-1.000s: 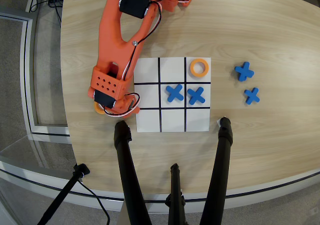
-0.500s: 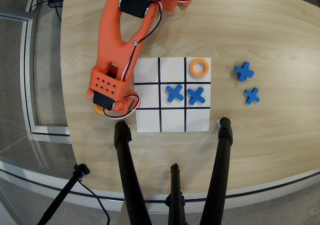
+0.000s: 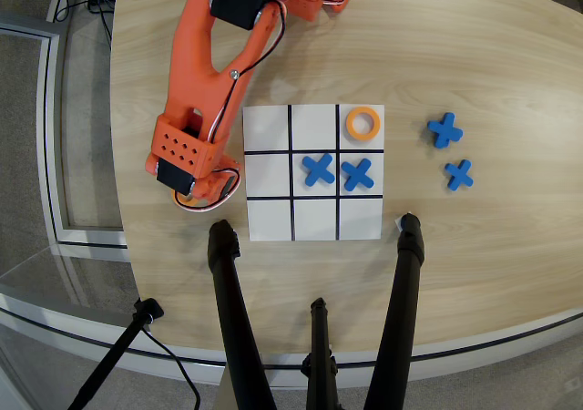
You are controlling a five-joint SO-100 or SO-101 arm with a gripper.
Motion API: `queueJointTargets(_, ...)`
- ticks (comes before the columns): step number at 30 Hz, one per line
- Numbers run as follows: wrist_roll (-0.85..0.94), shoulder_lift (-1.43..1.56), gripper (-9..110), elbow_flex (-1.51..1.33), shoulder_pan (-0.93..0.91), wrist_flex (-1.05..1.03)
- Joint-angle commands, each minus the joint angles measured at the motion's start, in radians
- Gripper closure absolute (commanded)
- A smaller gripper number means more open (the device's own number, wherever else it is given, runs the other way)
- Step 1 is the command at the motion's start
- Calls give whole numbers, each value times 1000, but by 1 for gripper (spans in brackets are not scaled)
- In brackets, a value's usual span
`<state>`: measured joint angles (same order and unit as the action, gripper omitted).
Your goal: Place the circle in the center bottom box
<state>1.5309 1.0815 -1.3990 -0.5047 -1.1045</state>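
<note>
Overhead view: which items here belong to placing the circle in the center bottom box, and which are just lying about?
Belongs to the job:
- center bottom box, empty
- gripper, left of the board; jaws and part of the ring under it hidden
- the circle to place: partly visible under the gripper

Lying about:
- orange ring in the top right cell
- two blue X pieces on the board
- two blue X pieces off the board

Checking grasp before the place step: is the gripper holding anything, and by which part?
Cannot tell. In the overhead view the arm's wrist hides the gripper at the board's left; part of an orange ring shows beneath it.

Bright, even, sharp lighting; soft shadows; slight fisheye bending at edges.
</note>
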Motion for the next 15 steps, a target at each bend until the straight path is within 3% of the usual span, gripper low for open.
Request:
queueJointTargets(1,-2,-3,91,-21,-21,5)
queueJointTargets(15,6,18,91,-71,-25,-21)
